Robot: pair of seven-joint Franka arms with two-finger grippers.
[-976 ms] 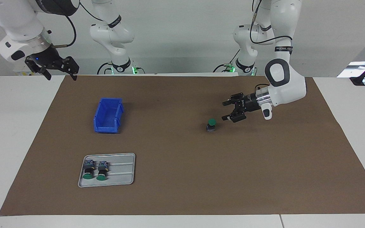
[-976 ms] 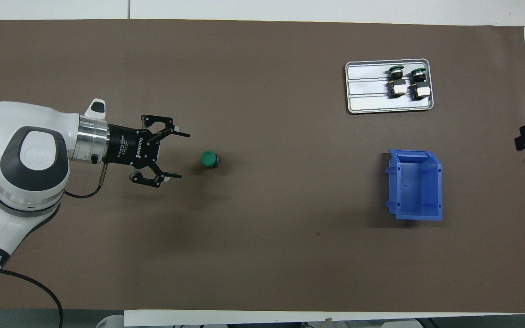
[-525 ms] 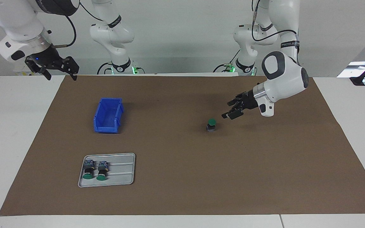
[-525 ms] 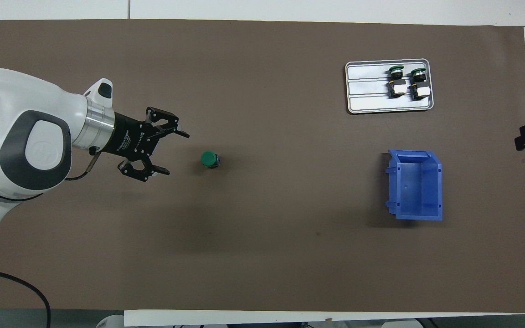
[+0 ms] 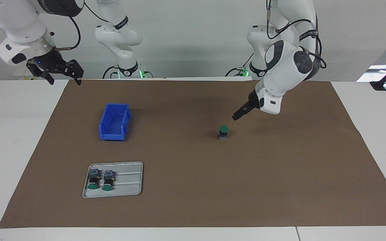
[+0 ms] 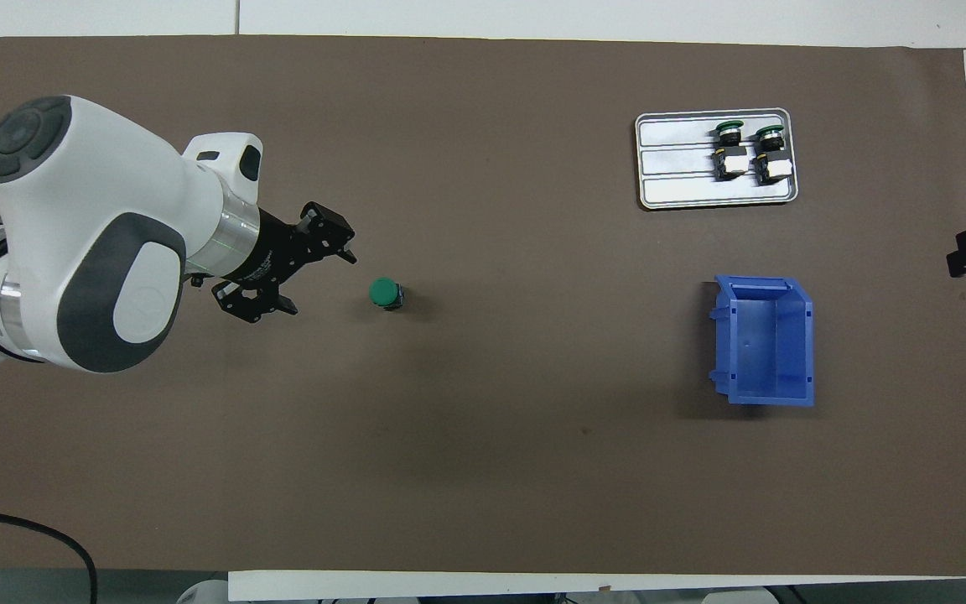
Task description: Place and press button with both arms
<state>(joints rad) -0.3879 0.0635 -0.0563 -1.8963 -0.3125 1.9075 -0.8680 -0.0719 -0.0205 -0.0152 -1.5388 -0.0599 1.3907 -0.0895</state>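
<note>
Right pincer (image 5: 55,74) outside overhead view; tray buttons' (image 6: 750,151) detail indistinct.

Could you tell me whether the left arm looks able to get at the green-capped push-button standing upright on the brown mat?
Probably yes. The left gripper hangs just beside the green-capped push-button, apart from it, with only bare brown mat between them. The blue plastic bin and grey metal tray sit toward the right arm's end.

Three green-capped buttons: one (image 5: 223,132) stands alone at the frame's middle, and two (image 5: 93,179) (image 5: 108,180) lie in the single grey tray (image 5: 129,180) at lower left. One blue bin (image 5: 114,122) sits above the tray. Two white arms (image 5: 286,63) (image 5: 18,30) reach in from the top.
</note>
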